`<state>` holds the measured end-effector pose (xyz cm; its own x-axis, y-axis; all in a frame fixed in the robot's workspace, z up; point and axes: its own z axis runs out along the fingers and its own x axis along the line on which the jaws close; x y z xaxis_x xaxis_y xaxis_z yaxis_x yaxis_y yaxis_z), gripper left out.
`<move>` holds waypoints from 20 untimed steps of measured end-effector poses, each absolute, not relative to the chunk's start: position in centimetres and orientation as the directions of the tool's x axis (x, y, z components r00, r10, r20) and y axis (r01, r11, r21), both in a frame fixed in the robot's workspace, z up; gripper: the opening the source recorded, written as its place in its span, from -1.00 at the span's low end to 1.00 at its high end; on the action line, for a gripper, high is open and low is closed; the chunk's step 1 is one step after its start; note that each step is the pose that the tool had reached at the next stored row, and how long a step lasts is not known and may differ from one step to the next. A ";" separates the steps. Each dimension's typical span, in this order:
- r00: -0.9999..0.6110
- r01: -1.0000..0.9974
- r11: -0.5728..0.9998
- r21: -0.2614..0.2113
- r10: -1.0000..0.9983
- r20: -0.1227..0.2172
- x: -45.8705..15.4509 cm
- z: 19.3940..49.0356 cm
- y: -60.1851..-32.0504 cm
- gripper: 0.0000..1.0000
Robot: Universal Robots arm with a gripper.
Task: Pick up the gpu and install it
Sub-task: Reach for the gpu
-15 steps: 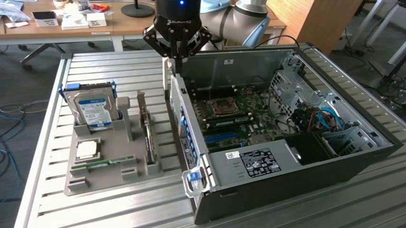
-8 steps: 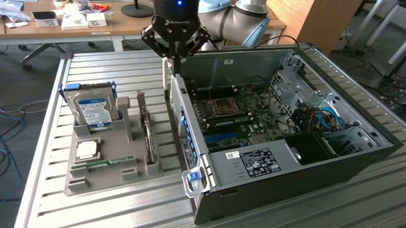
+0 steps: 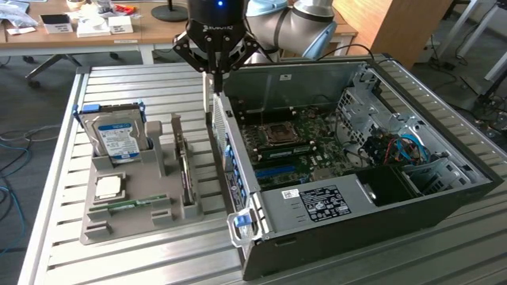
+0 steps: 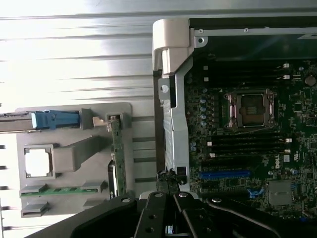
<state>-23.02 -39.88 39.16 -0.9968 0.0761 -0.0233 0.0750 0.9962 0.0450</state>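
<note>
I see the black claw (image 3: 215, 89) fully closed and empty, over the open grey metal computer case (image 3: 443, 199). The thin dark gpu card (image 3: 184, 169) stands in the grey plastic holder (image 3: 127, 221).

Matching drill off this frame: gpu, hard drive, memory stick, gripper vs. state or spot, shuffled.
1 gpu
2 hard drive
3 memory stick
4 gripper

A standing low in the grey holder
B shut, above the case wall
C on edge in the holder, case side
D upright in the holder, blue bracket

Pairs: 1-C, 2-D, 3-A, 4-B
</note>
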 end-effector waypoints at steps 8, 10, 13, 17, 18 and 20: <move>-0.997 0.075 0.996 0.045 0.076 -0.023 -23.4 39.1 -39.9 -0.79; -0.997 0.075 0.996 0.045 0.076 -0.023 -23.5 39.1 -39.9 -0.79; -0.997 0.075 0.996 0.045 0.076 -0.023 -23.5 39.1 -39.9 -0.79; -0.997 0.075 0.996 0.045 0.076 -0.023 -23.6 39.1 -39.9 -0.79; -0.997 0.075 0.996 0.045 0.076 -0.023 -23.6 39.1 -39.9 -0.79; -0.997 0.075 0.996 0.045 0.076 -0.023 -23.7 39.1 -39.9 -0.79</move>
